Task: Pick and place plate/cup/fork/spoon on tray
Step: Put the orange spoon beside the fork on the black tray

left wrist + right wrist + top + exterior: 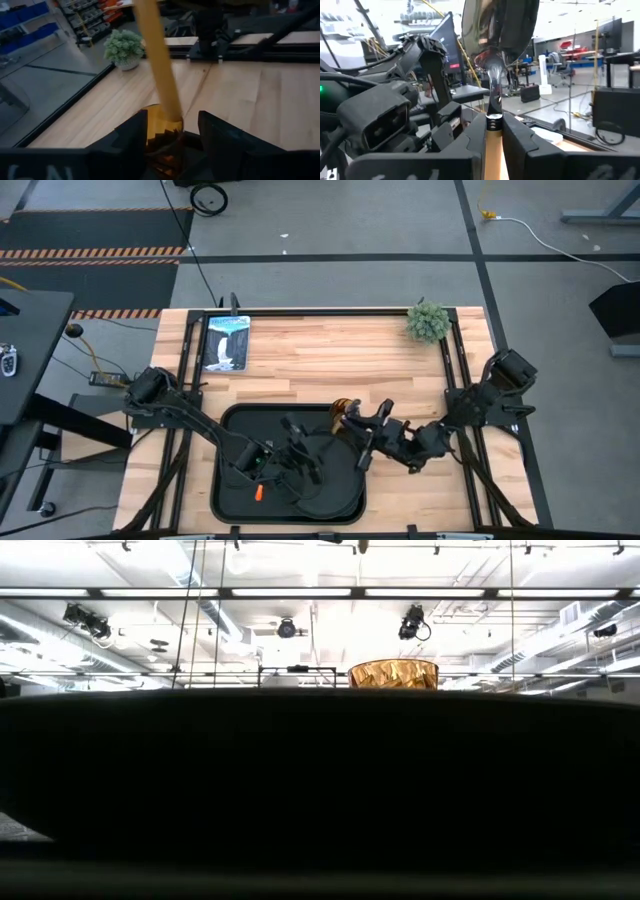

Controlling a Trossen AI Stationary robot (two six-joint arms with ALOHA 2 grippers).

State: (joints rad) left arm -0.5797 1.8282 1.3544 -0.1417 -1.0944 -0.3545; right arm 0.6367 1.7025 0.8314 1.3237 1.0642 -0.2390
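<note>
The black tray [222, 480] lies at the table's near middle; its wall [320, 790] fills the low view. The amber cup [345, 408] stands by the tray's far right corner and also shows in the low view [393, 674]. My left gripper [305, 450] is open over the tray, its fingers [131, 142] on either side of the cup [161, 142]. My right gripper [352, 430] is shut on the spoon [500, 30] beside the cup. A short orange piece [258, 493] lies on the tray; whether it is the fork I cannot tell. The arms partly hide the plate. My right gripper pinches the spoon between its two fingers at the top of the orange handle [493, 137], just under the dark ring at the silver neck. The bowl stands above the fingers. The handle [155, 55] slants down, its free end at the cup's rim. Whether my left gripper touches the cup, I cannot tell.
A small potted plant [428, 321] stands at the table's far right corner, and a picture card [226, 343] lies at the far left. Bare wood lies between them, beyond the tray. The two arms come close together over the tray's right half.
</note>
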